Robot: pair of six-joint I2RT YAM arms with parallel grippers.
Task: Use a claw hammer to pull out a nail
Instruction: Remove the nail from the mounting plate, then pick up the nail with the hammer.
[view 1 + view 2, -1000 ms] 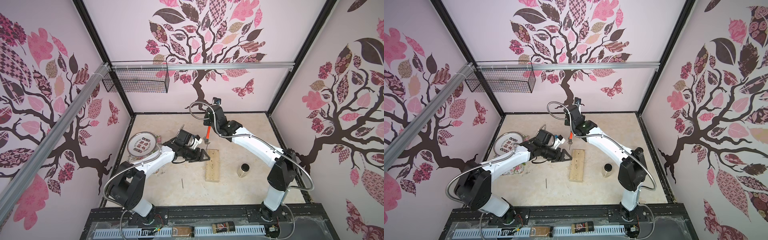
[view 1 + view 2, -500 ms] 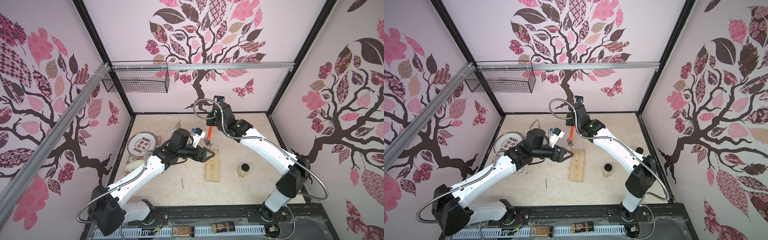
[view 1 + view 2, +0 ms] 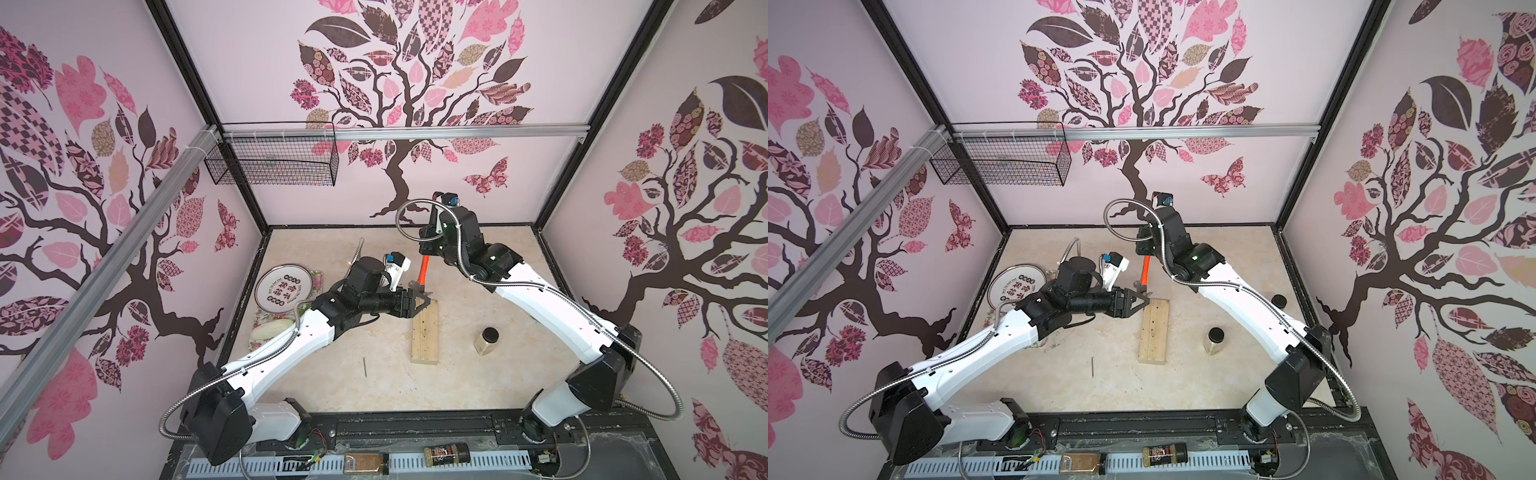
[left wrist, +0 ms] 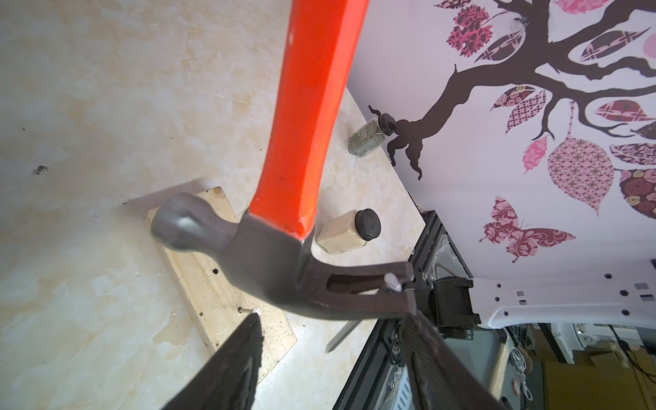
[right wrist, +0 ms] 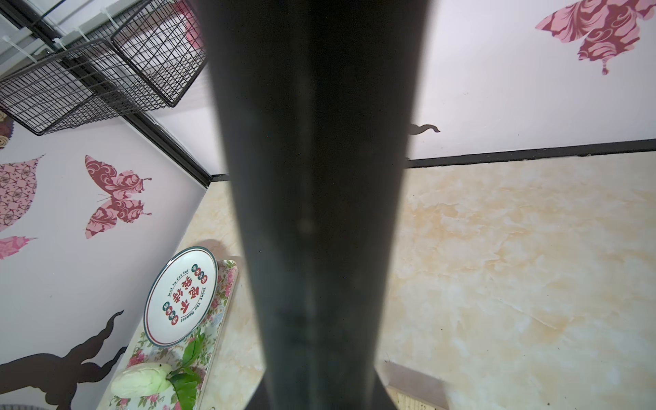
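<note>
The claw hammer [image 4: 280, 248], a tool with a shiny steel curved-claw head, an orange neck and a black rubber handle, hung head-down over the far end of the pale wooden block [image 3: 424, 332]. The right gripper [image 3: 429, 249] was clamped on its handle. A short grey nail [image 4: 392, 283] sat in the slot of the claw, free of the wood, with only its head lying across the two prongs. The left gripper [image 4: 332, 317] had its jaws partly apart, one finger on each side of the claw and close to that nail. In my judgement the main danger was to drop the nail. Nothing but its own head held it, so a small tilt of the hammer or a touch from a finger could push it out of the slot onto the beige marbled table [image 3: 478, 395]. The fingers could also close on the steel prongs and miss the thin shaft. A push at the head could turn the long hammer inside the right grip. One fingertip was just beside a second nail [image 4: 248, 311] standing out of the block, and could catch on it.
</note>
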